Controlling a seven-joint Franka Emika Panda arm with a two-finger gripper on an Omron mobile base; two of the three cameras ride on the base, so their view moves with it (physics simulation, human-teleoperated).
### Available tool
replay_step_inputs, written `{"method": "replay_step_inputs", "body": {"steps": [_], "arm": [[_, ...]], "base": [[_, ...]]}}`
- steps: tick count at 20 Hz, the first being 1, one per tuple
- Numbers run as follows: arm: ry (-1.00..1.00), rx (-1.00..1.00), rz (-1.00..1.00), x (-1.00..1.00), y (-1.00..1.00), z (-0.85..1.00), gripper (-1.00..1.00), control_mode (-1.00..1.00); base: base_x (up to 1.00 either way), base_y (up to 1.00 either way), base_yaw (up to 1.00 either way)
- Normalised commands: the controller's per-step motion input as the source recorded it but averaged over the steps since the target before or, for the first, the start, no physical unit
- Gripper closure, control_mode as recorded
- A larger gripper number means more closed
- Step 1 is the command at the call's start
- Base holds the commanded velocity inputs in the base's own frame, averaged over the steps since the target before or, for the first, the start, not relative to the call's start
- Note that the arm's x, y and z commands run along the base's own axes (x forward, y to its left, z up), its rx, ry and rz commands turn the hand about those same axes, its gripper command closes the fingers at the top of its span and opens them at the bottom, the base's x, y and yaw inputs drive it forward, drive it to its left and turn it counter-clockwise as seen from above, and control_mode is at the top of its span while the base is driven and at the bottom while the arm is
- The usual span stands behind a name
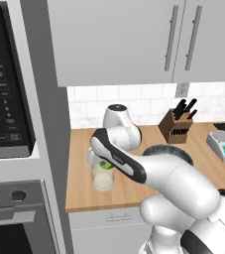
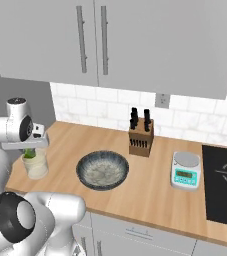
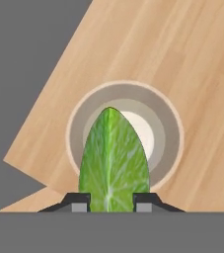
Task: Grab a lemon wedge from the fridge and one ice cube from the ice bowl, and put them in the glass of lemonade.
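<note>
Hovering right over the glass of lemonade now, gripper pinched narrowly on the lemon wedge, both finger tips pressed against its flanks. Looking straight down the wedge into the tumbler's mouth: pale liquid at the bottom, green point of the wedge hanging inside the rim's outline. Sitting a touch off centre toward one side of the rim, though. Best nudged over the middle before letting go, and lowered a little so the drop stays short and causes no splash or bounce off the rim. Then a clean, full spread of the fingers, straight lift away.

Over on the wooden counter, same picture from the right side: glass near the left end, wedge just above its mouth under the hand. Beside it, the ice bowl, wide and dark, mottled grey inside; single cubes hard to make out from here. Further along, knife block and kitchen scale, well apart from the action.
</note>
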Motion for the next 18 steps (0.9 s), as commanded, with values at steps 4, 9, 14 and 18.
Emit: {"method": "replay_step_inputs", "body": {"steps": [4, 9, 14, 18], "arm": [[0.0, 0.0, 0.0, 0.09, 0.01, 0.0, 1.0, -1.0], [0.0, 0.0, 0.0, 0.14, 0.0, 0.0, 1.0, -1.0], [0.0, 0.0, 0.0, 0.11, 0.0, 0.0, 1.0, -1.0], [0.0, 0.0, 0.0, 0.13, 0.04, -0.01, 1.0, -1.0]], "base": [[0.0, 0.0, 0.0], [0.0, 0.0, 0.0], [0.0, 0.0, 0.0], [0.0, 0.0, 0.0]]}}
